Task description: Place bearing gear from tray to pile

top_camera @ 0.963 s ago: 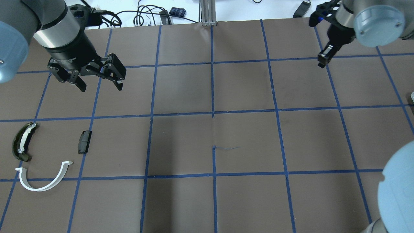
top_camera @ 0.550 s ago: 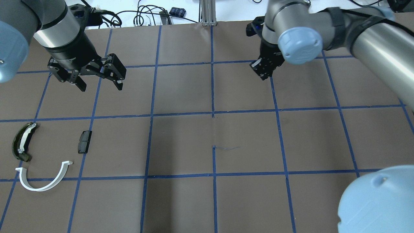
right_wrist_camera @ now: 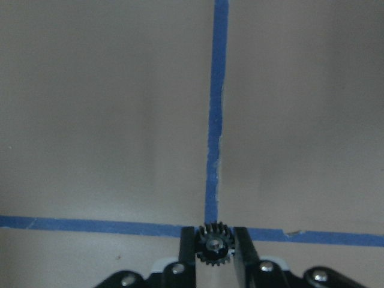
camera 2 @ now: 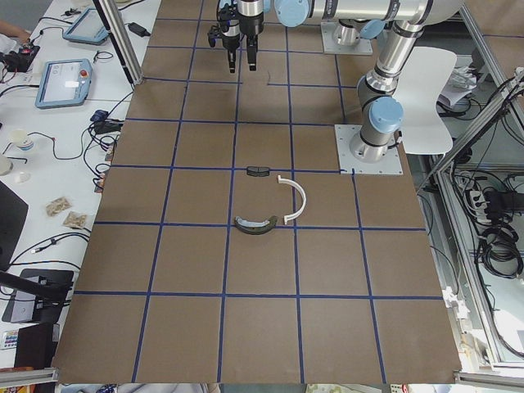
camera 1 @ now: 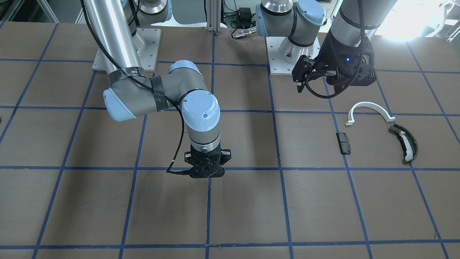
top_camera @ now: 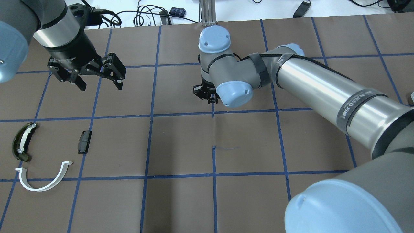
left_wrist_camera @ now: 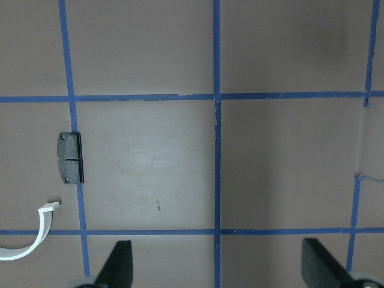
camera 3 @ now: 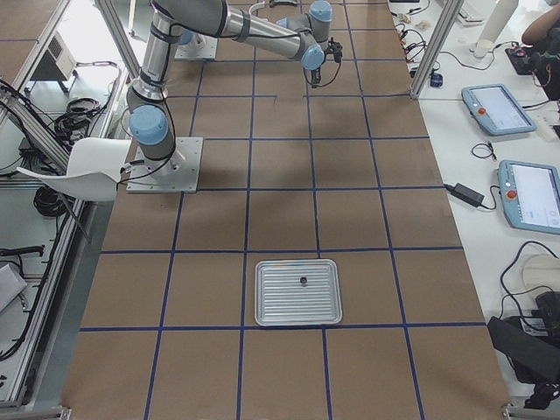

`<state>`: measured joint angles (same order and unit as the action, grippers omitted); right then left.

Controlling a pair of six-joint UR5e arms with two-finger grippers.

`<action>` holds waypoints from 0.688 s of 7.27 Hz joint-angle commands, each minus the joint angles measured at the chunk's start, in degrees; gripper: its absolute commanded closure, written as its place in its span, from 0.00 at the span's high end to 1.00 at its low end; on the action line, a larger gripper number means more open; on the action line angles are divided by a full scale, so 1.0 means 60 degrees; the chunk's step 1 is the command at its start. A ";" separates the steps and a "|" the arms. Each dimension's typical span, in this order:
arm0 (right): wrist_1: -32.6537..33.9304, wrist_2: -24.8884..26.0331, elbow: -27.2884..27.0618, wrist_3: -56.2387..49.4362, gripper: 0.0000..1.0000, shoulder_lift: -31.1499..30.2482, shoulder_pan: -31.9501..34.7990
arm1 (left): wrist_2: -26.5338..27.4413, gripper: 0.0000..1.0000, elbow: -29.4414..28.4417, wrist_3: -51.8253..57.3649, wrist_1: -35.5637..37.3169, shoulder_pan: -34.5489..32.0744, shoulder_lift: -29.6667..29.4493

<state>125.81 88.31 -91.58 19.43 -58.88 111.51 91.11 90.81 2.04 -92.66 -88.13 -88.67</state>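
Note:
A small black toothed bearing gear (right_wrist_camera: 213, 246) sits between the fingertips of my right gripper (right_wrist_camera: 213, 237), which is shut on it. That gripper (top_camera: 207, 95) hangs above the tape crossing at the table's middle, also seen from the front (camera 1: 205, 173). The pile lies at my near left: a white half-ring (top_camera: 42, 186), a dark block (top_camera: 84, 141) and an olive curved piece (top_camera: 22, 141). My left gripper (top_camera: 98, 82) hovers open and empty beyond the pile. The ribbed metal tray (camera 3: 280, 306) shows only in the exterior right view, far off on my right.
A small dark part (camera 3: 303, 280) lies on the tray. Cables and devices lie along the far edge (top_camera: 145, 16) past the brown mat. Blue tape lines grid the mat. My right arm's long link (top_camera: 323, 94) stretches across the table's right half.
My right arm has swung left from the far right corner to the table's middle, its gripper shut all the while. The left arm and the pile have not moved.

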 commanded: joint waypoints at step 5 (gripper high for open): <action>-0.1124 0.0664 -0.0207 -0.2461 1.00 -0.1735 -0.1117 | -0.0010 1.00 0.0085 -0.0018 0.0019 -0.0018 0.0013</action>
<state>126.29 92.52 -94.36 6.35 -64.05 108.61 91.13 91.25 2.14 -92.56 -88.15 -88.63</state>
